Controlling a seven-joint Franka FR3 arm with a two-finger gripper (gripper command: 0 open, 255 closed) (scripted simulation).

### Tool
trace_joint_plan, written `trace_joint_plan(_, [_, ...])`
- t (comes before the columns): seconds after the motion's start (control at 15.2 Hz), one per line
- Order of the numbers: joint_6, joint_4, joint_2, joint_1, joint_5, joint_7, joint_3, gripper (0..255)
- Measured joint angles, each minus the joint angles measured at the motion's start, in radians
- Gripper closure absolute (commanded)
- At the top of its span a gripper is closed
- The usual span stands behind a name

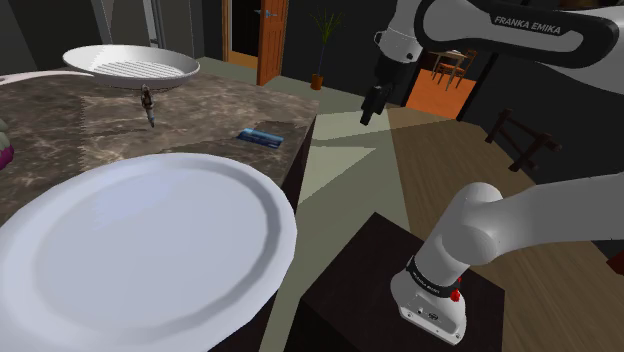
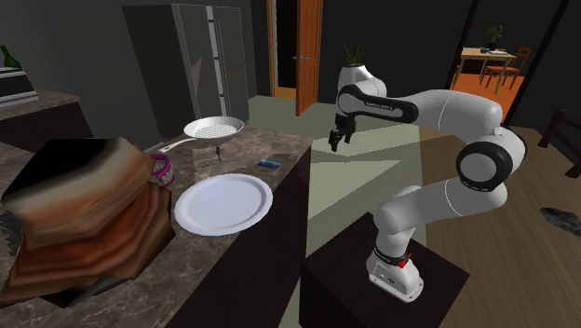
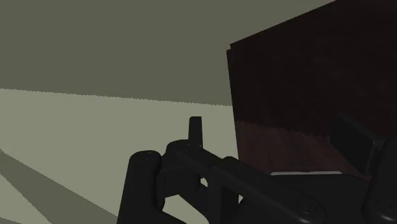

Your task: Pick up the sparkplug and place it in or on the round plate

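Observation:
The sparkplug [image 1: 148,104] is a small dark and metallic piece on the mottled stone counter, just in front of a white ribbed bowl [image 1: 130,65]. The round white plate [image 1: 140,250] lies flat on the near part of the counter, and it is also seen in the second exterior view [image 2: 223,203]. My black gripper [image 1: 368,116] hangs beyond the counter's end, above the floor and well off to the shoulder view's right of the sparkplug. In the wrist view its fingers [image 3: 195,130] stand apart with nothing between them: open.
A small blue card [image 1: 262,137] lies near the counter's edge, between the sparkplug and the gripper. A big brown layered block [image 2: 84,224] and a pink object [image 2: 160,170] sit on the counter's left in the second exterior view. The dark counter side [image 3: 305,83] faces the hand.

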Motion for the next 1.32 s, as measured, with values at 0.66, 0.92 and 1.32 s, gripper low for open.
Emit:
trace_joint_plan(0.66, [0.210, -0.002, 0.087, 0.083, 0.099, 0.070, 0.082, 0])
trace_joint_plan(0.92, [0.316, 0.016, 0.144, 0.120, 0.137, 0.101, 0.125, 0])
trace_joint_plan(1.32, [0.465, 0.076, 0.248, 0.166, 0.176, 0.149, 0.196, 0])
